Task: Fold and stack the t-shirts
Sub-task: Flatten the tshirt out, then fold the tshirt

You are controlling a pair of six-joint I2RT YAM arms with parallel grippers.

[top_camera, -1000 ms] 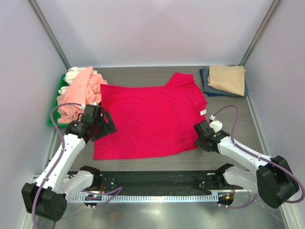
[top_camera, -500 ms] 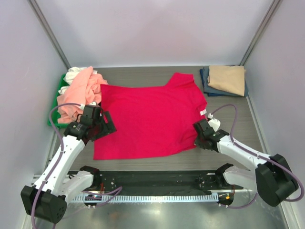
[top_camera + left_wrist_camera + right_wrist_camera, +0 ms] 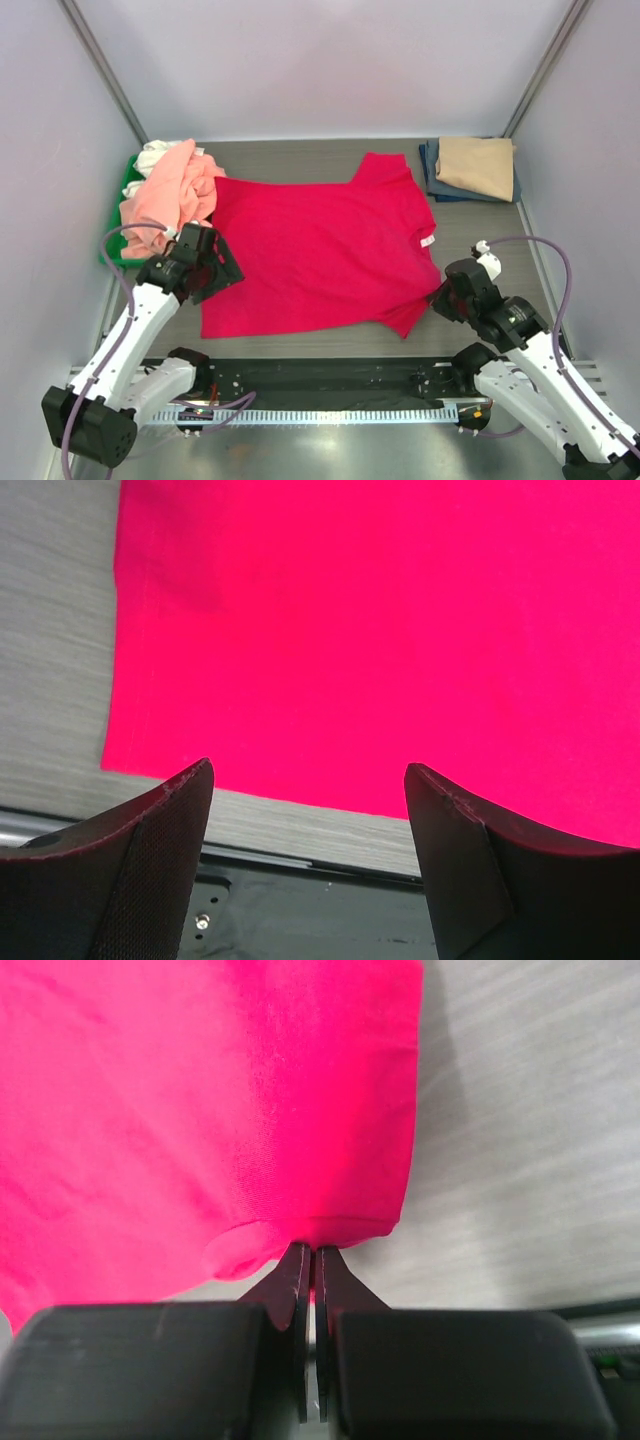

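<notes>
**Crimson-red t-shirt spread flat, pinched at its near right edge**

Crimson-red t-shirt (image 3: 315, 250) lies spread across the middle of the grey table (image 3: 490, 230), its neck towards the right and its hem towards the left. The near right part is drawn out to a point by the near edge.

The right gripper (image 3: 436, 300) sits at that near right edge. In the right wrist view its fingers (image 3: 298, 1270) are pressed together, nipping a small fold of the red hem right at their tips.

The left gripper (image 3: 222, 268) is over the near left corner of the shirt. In the left wrist view its fingers (image 3: 160, 820) stand wide apart with nothing between them, the red cloth and a strip of table showing below.

At the far left, a salmon-pink t-shirt (image 3: 165, 195) and a white t-shirt (image 3: 153, 153) lie crumpled in a heap on a green plastic tray (image 3: 128, 180), the pink one touching the red shirt's far left corner.

At the far right, close beside the red shirt, a folded tan t-shirt (image 3: 478, 163) rests on a folded navy blue t-shirt (image 3: 432, 165).
</notes>
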